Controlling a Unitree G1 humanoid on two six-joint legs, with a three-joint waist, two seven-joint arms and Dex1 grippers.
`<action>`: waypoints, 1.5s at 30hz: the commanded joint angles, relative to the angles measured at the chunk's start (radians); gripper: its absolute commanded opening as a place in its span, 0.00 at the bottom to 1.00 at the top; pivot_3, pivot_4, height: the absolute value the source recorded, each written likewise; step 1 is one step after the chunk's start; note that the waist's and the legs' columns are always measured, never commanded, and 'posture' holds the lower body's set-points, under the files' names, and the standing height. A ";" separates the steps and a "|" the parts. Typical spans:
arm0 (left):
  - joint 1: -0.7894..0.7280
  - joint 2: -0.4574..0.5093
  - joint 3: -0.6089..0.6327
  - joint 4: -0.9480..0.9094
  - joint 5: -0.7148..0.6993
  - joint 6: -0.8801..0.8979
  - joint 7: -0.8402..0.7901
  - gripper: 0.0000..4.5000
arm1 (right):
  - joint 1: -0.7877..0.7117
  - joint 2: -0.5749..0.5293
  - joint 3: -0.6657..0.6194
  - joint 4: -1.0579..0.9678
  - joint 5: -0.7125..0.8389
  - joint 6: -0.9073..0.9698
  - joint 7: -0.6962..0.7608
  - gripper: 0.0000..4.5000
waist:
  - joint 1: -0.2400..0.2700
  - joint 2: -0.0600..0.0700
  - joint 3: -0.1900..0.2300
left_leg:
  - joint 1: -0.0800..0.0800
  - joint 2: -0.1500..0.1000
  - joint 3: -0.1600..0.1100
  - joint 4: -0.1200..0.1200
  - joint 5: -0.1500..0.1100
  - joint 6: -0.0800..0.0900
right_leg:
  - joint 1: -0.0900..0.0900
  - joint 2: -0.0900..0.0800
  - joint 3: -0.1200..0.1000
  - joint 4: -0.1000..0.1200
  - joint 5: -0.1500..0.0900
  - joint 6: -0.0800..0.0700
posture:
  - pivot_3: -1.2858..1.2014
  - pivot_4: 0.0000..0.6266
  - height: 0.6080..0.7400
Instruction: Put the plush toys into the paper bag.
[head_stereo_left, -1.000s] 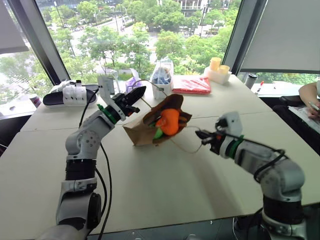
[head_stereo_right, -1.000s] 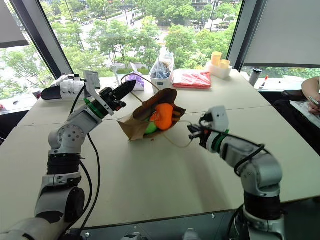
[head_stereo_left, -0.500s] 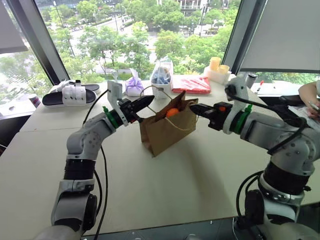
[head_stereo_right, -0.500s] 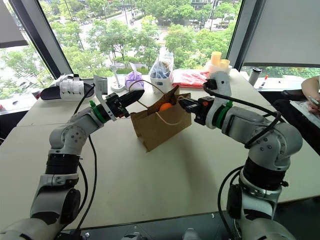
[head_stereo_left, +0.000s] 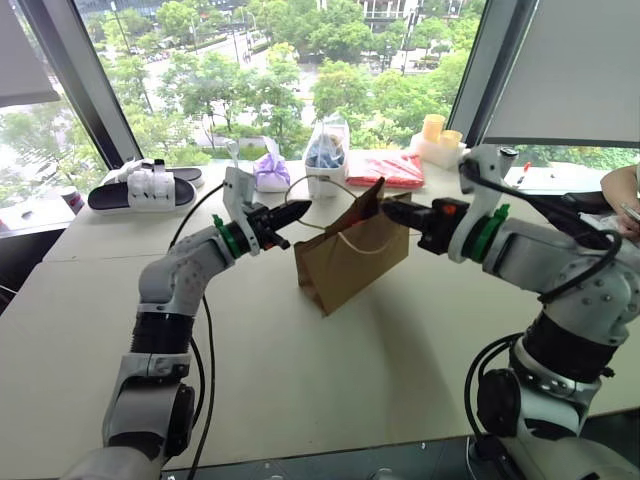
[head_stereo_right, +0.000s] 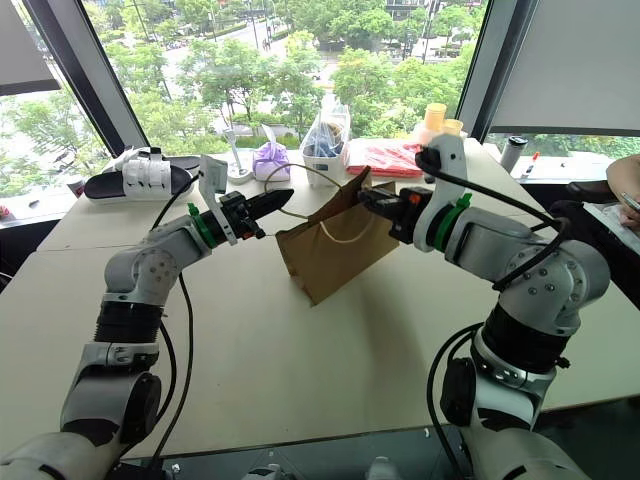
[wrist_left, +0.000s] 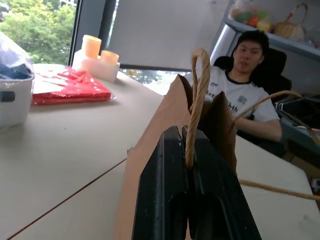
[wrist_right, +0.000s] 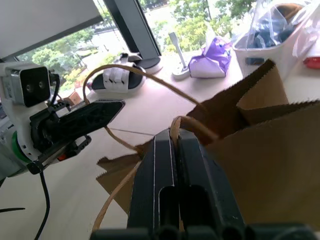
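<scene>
The brown paper bag stands upright on the table, a little tilted, with its mouth held up between my two grippers. My left gripper is shut on one thin tan loop handle at the bag's left top edge. On the bag's right top edge, my right gripper is shut on the other handle. The plush toys are almost hidden; the bag's walls block most of the view of its inside.
Along the far side of the table are a purple tied pouch, a white bin with a clear bag of blue items, a red packet, yellow cups and a black-and-white sandal. A person sits at the right.
The bag went from lying on its side with the orange and green toys showing to upright. My right gripper rose to the bag's top, and the toys dropped almost out of sight.
</scene>
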 joint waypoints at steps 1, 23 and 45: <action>-0.018 0.006 -0.010 0.026 0.047 -0.064 -0.019 0.06 | 0.016 -0.026 -0.014 -0.033 0.007 -0.023 0.007 0.13 | 0.000 0.000 0.000 | 0.000 0.000 0.000 0.000 0.000 0.000 | 0.000 0.000 0.000 0.000 0.000 0.000 | 0.52 0.24 1.00; 0.102 0.154 0.000 -0.128 -0.015 0.034 -0.235 0.99 | 0.099 -0.274 -0.300 -0.083 0.132 0.058 0.094 1.00 | 0.003 0.000 0.000 | 0.000 0.001 0.000 -0.001 -0.001 0.001 | 0.000 0.000 0.000 0.000 0.000 0.000 | 0.52 0.24 1.00; 0.201 -0.001 -0.119 -0.214 0.127 -0.060 -0.044 1.00 | 0.345 -0.099 0.421 0.111 -0.233 -0.628 0.183 0.00 | 0.004 -0.001 0.000 | 0.000 0.000 0.000 0.001 0.000 0.001 | 0.003 0.000 0.000 -0.003 0.000 0.000 | 0.52 0.24 1.00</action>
